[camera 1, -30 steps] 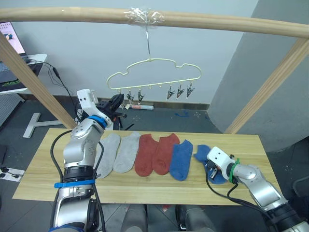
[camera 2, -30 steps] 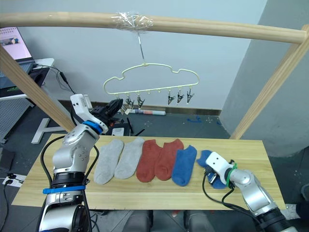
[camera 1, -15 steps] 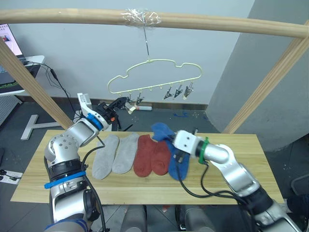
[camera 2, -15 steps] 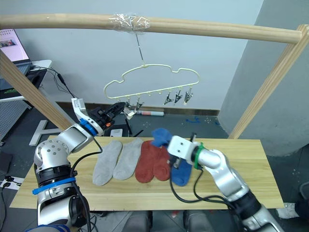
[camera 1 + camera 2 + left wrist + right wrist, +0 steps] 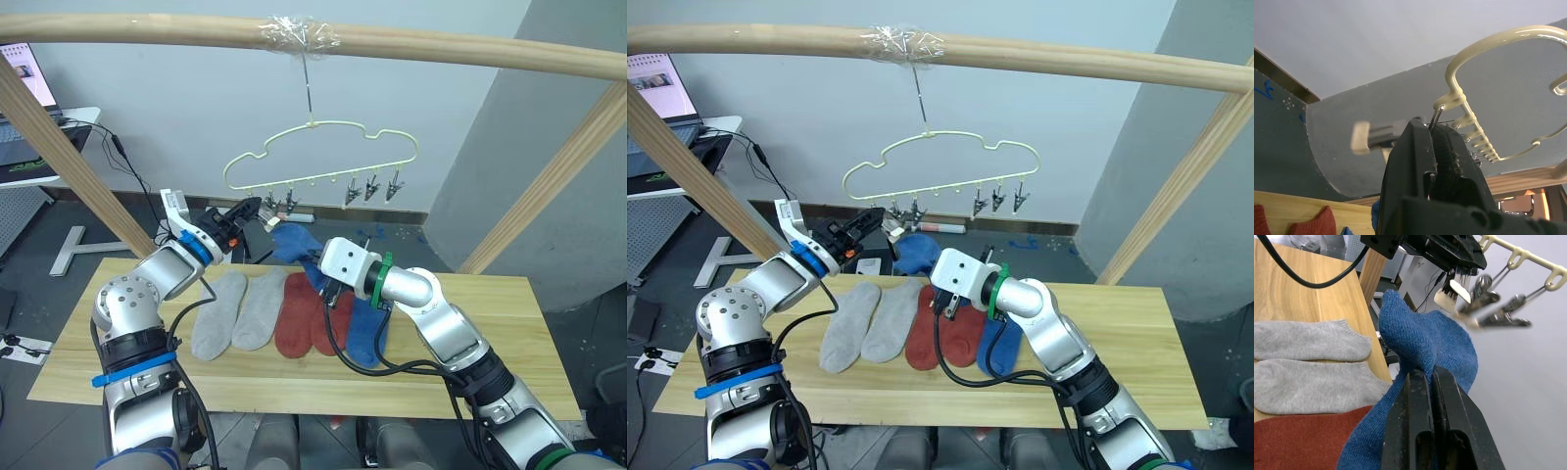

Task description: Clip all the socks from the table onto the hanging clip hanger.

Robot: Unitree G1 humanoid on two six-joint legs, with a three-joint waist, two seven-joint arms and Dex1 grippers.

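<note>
The pale yellow clip hanger [image 5: 323,157] hangs from the pole by its hook. My left gripper [image 5: 249,209] is shut on its leftmost clip [image 5: 1437,115], whose pale tip [image 5: 1452,289] points toward the raised sock. A blue sock [image 5: 292,242] is pinched in my shut right gripper [image 5: 1430,374] and held in the air just below and beside that clip. On the table [image 5: 490,362] lie two grey socks [image 5: 220,315], two rust red socks [image 5: 296,315] and one blue sock [image 5: 370,335] in a row.
A round wooden pole frame [image 5: 147,29] spans the top, with slanted legs at both sides. Three more clips [image 5: 372,188] hang on the hanger's right part. A desk with a laptop [image 5: 20,88] stands far left. Cables trail from both wrists.
My right gripper lifted the blue sock off the table's right side and carried it left and up to the leftmost clips. The left gripper reached the leftmost clip and stays on it.
</note>
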